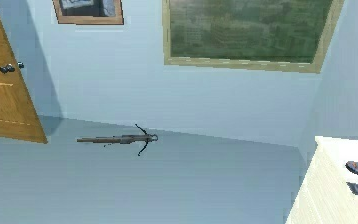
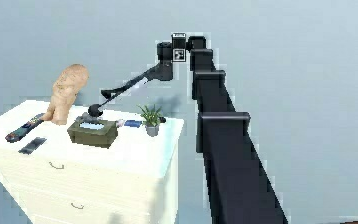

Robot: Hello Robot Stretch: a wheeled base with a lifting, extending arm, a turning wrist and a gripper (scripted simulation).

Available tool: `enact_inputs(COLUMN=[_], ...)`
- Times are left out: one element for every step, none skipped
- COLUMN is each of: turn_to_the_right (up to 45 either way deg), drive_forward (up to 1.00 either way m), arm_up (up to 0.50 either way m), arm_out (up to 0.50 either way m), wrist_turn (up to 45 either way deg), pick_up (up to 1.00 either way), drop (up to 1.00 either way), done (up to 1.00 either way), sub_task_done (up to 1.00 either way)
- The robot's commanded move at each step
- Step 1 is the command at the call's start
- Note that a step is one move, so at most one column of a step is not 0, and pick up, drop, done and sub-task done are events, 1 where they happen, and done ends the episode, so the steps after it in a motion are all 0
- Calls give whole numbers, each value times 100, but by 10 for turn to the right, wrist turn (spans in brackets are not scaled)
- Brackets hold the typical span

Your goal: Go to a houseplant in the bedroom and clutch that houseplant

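The wall (image 1: pixel 137 90) is standing pale blue ahead, and a white dresser (image 2: pixel 107 180) is carrying everything that matters here. The dark arm (image 2: pixel 223 140) is hanging stretched out beside the dresser's right edge, with the jaws angling down from its far end over the dresser top. A tan bust (image 2: pixel 67 90) is standing by the far left corner. An olive box (image 2: pixel 94 131) is sitting near the middle. The houseplant (image 2: pixel 150 117), small and spiky in its pot, is standing by the far right corner, just beside the arm. A remote (image 2: pixel 27 126) is lying along the left edge, and a phone (image 2: pixel 32 146) is lying near the front left corner. The tips of the jaws are hanging above the box and close to the bust, apart from the houseplant. With those things behind them, I cannot tell whether the jaws are open, closed or gripping anything. The approach is looking done, since the robot is standing at the dresser with the arm out. The clutching is looking not yet done: the jaws are needing to come toward the far right corner and down onto the houseplant.
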Motion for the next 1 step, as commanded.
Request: enact_inputs(turn_to_the_right=[0], drive_forward=[0], arm_up=[0], arm_out=[0], wrist_turn=[450], pick_up=[0], drop=[0], done=[0], sub_task_done=[0])
